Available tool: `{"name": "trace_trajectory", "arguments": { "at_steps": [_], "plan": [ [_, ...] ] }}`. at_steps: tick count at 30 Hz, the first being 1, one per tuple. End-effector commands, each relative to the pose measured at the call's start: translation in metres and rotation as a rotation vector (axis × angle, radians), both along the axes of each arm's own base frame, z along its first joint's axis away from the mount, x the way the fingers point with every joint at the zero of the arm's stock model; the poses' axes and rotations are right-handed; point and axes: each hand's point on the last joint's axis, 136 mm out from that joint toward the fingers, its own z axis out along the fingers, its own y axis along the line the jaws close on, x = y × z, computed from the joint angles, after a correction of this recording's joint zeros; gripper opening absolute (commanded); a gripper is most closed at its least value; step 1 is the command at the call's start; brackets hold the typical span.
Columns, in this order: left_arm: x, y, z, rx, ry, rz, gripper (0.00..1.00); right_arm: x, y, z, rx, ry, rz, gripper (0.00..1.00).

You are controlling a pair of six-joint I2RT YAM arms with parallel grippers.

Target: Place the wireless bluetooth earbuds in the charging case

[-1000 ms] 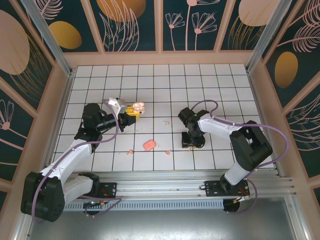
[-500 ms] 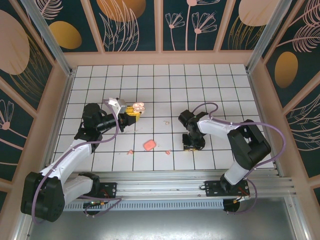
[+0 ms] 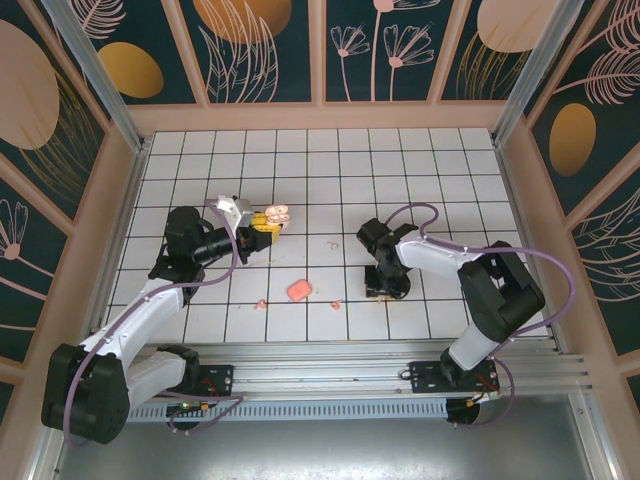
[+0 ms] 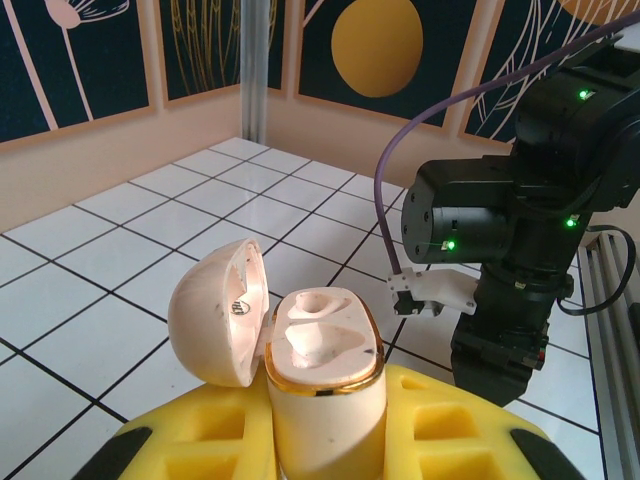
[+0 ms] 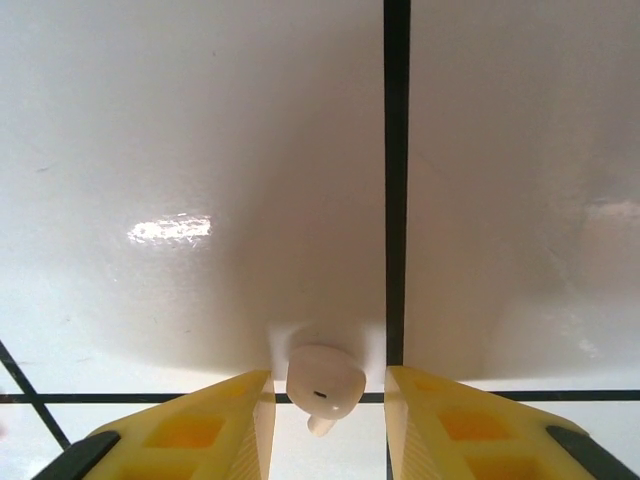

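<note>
Cream charging case [image 4: 322, 345], lid open, upright, pale earbud [image 5: 325, 378] lying on tile [image 5: 190, 150]

Tiled table [image 3: 320, 160], flowery walls [image 3: 265, 60]
White tiles, black grid lines; dark teal panels left, right and far.

The counter [image 3: 440, 170] is white tile with a dark grid. A closed pink case [image 3: 298, 290] lies near its front edge. Tiny pink earbuds [image 3: 335, 303] lie on the tiles around that case: one just left, one just right, one farther back and to the right.
</note>
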Motion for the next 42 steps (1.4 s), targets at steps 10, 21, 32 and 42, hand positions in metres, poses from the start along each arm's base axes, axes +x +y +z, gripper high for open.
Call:
{"name": "trace_trajectory", "arguments": {
  "at_steps": [10,21,32,42],
  "plan": [
    [-0.003,-0.002,0.000,0.003,-0.010,-0.019,0.18,0.007,0.000,0.002,-0.009,-0.044,-0.006,0.31],
    [-0.003,-0.002,0.001,0.004,-0.013,-0.017,0.18,0.005,-0.004,-0.009,-0.026,-0.031,0.001,0.30],
    [-0.003,-0.001,0.000,0.011,-0.016,-0.014,0.18,0.001,-0.008,-0.013,-0.039,-0.030,0.005,0.27],
    [-0.003,-0.002,-0.003,0.009,-0.022,-0.018,0.18,0.033,0.005,0.027,0.058,-0.240,-0.035,0.25]
  ]
}}
